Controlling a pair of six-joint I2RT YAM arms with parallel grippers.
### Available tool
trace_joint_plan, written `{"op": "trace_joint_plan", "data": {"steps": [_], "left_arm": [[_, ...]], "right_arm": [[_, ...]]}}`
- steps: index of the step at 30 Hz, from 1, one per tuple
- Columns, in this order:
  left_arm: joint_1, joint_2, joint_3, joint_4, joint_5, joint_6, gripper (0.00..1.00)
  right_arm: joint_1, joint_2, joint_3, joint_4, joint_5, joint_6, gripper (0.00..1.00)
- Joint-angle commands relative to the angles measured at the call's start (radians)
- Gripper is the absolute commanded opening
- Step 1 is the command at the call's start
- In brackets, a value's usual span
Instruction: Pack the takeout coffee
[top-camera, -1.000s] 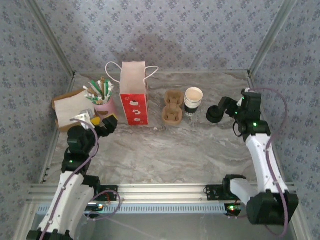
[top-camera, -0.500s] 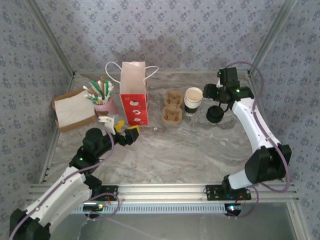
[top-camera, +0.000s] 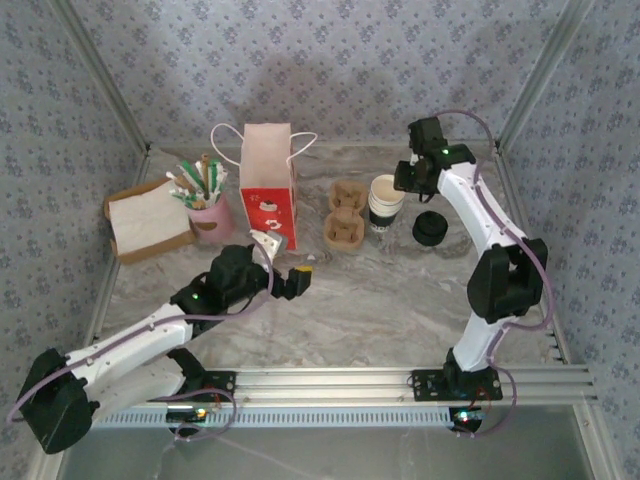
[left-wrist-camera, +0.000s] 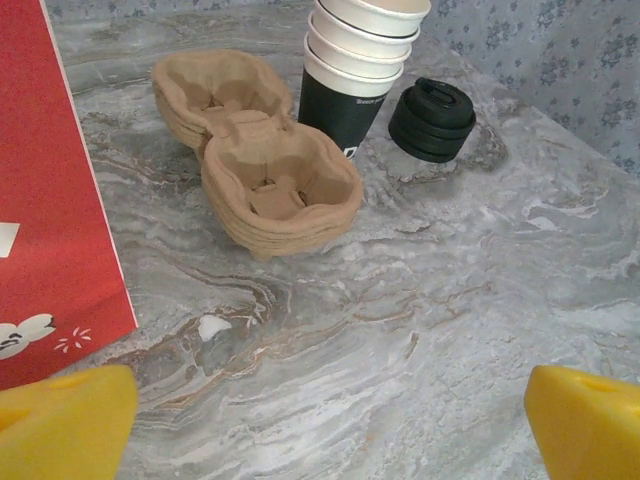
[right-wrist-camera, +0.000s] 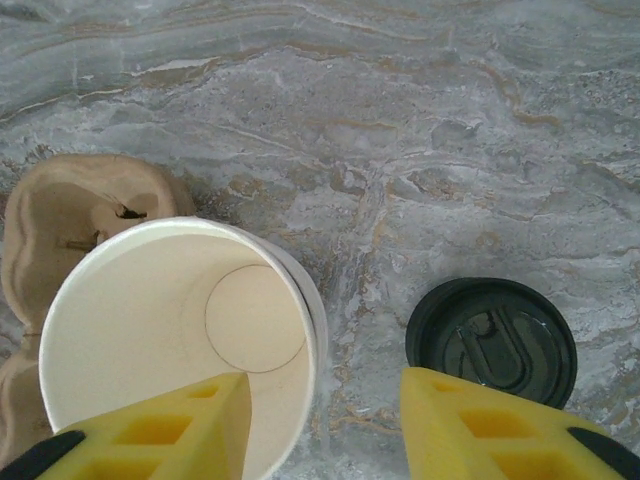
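Note:
The takeout coffee's black cup (left-wrist-camera: 342, 108) stands at the bottom of a nested stack of cups (top-camera: 386, 200), with white rims above it. Its round black lid (top-camera: 430, 228) lies flat on the table just right of the stack, and also appears as the lid (right-wrist-camera: 492, 340). My right gripper (right-wrist-camera: 325, 430) hovers over the stack's top cup (right-wrist-camera: 170, 330). It is open, with one yellow finger over the cup's inside and the other outside the rim. My left gripper (top-camera: 297, 278) stands wide open and empty in front of the red paper bag (top-camera: 267, 200).
A brown cardboard cup carrier (top-camera: 345, 212) sits between the bag and the cup stack. A pink cup of stir sticks (top-camera: 206, 208) and a brown napkin box (top-camera: 148, 220) stand at the back left. Wallpapered walls close in the back and both sides.
My right arm swung from right of the lid to the back and over the cup stack, its jaws narrowing. My left arm moved from the pink cup rightward, to in front of the bag.

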Motion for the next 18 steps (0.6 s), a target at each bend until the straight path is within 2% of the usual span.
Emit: {"op": "trace_joint_plan", "data": {"steps": [1,5,18], "left_arm": [[-0.008,0.002,0.044,-0.004,-0.020,0.027,0.99],[-0.008,0.007,0.046,-0.007,-0.022,0.031,1.00],[-0.008,0.012,0.048,-0.008,-0.023,0.034,1.00]], "right_arm": [[0.011,0.041,0.058,-0.054,0.023,-0.011,0.41],[0.015,0.076,0.081,-0.060,0.023,-0.012,0.35],[0.021,0.118,0.098,-0.060,0.017,-0.008,0.25]]}}
